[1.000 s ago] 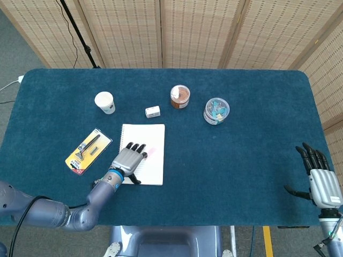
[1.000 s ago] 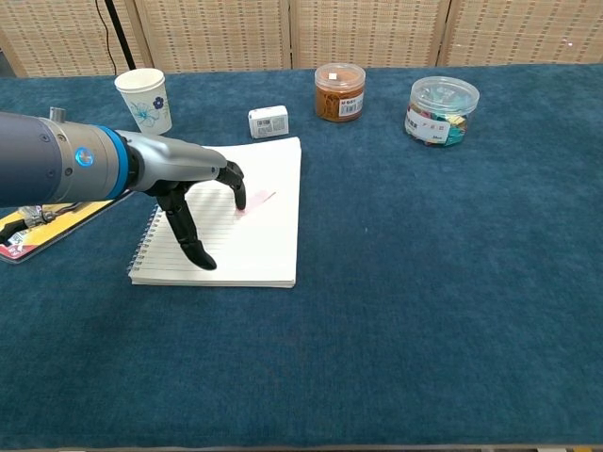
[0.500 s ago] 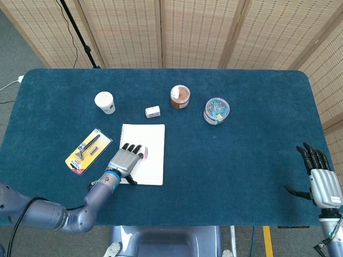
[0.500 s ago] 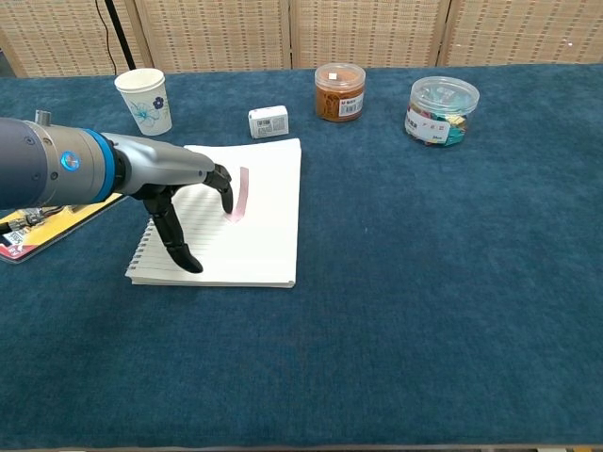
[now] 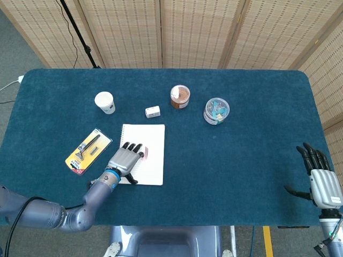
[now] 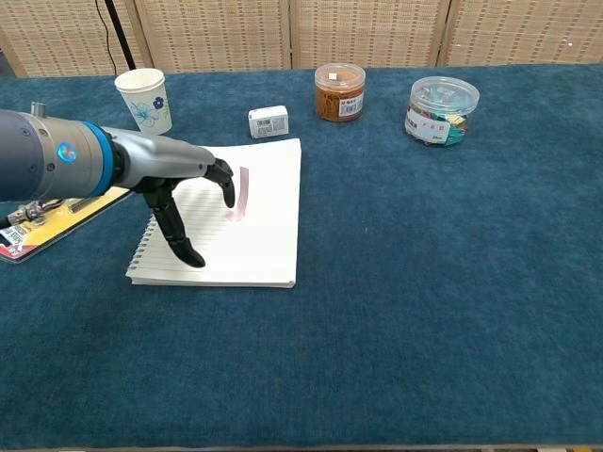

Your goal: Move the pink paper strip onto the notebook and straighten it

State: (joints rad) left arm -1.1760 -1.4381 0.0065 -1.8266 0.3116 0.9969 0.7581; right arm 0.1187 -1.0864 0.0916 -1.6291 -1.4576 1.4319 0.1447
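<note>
The pink paper strip (image 6: 241, 192) lies flat on the white spiral notebook (image 6: 268, 240), running almost parallel to the page's long side. My left hand (image 6: 184, 193) hovers low over the notebook's left half with fingers spread and nothing in it. One of its fingertips (image 6: 228, 195) sits just left of the strip, and I cannot tell whether it touches. From the head view the strip (image 5: 144, 153) peeks out beside the left hand (image 5: 126, 159) on the notebook (image 5: 153, 136). My right hand (image 5: 320, 179) hangs open over the table's near right corner, far from everything.
A paper cup (image 6: 143, 100) and a small white box (image 6: 268, 121) stand behind the notebook. Further right are a brown jar (image 6: 340, 91) and a clear tub of coloured clips (image 6: 441, 110). A yellow tool package (image 5: 88, 151) lies left of the notebook.
The strip has swung from a slant to nearly parallel with the notebook's long side. My left hand has drawn back a little to the left. The right hand is still.
</note>
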